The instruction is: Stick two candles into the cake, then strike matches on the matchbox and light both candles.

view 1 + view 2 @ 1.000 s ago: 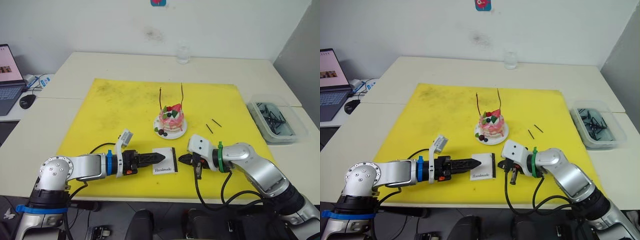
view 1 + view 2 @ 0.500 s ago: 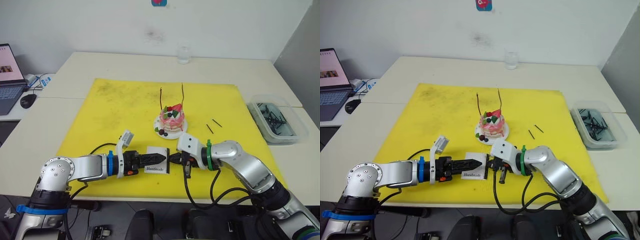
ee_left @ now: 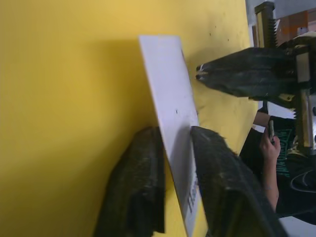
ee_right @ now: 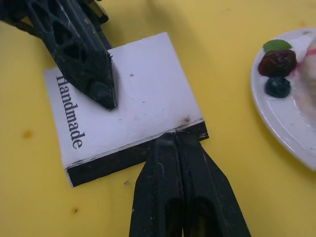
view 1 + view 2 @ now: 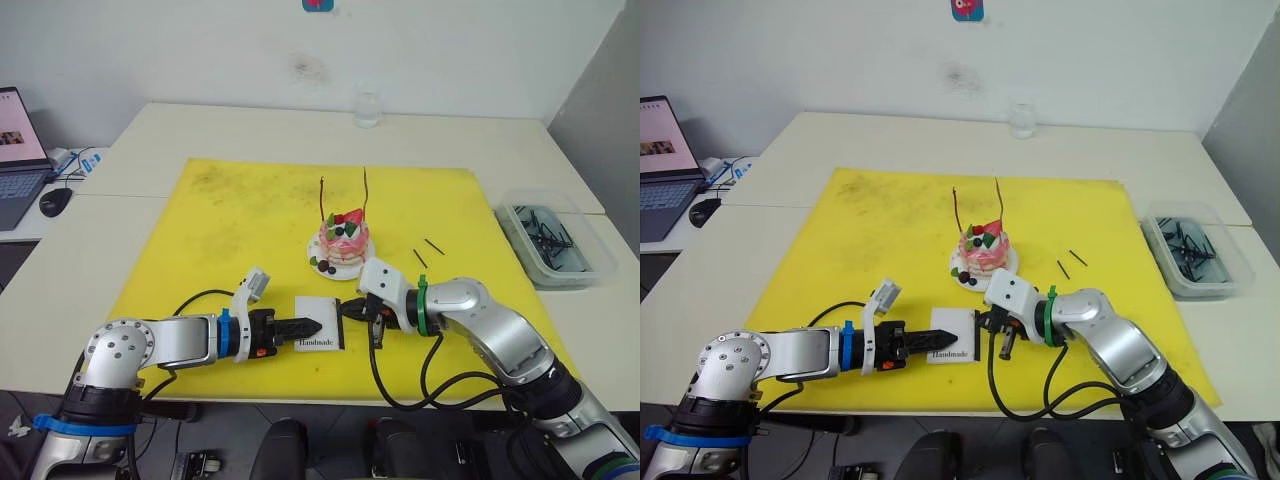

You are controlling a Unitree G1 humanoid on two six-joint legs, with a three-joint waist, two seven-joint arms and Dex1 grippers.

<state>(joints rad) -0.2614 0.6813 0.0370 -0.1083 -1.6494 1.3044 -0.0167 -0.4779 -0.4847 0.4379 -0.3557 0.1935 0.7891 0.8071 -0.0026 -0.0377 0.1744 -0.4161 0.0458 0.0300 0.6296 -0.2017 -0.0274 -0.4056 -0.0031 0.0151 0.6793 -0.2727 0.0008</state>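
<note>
No match in shut right claw (image 4: 177,140) at matchbox (image 4: 129,98) strip.

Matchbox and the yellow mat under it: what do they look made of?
The matchbox looks like matte white cardboard: flat printed face, crisp edges, a rough black striking strip along one side. The yellow mat seems a thin, flexible sheet, perhaps rubber or foam; it lies flat, dull, with grey smudges.
</note>
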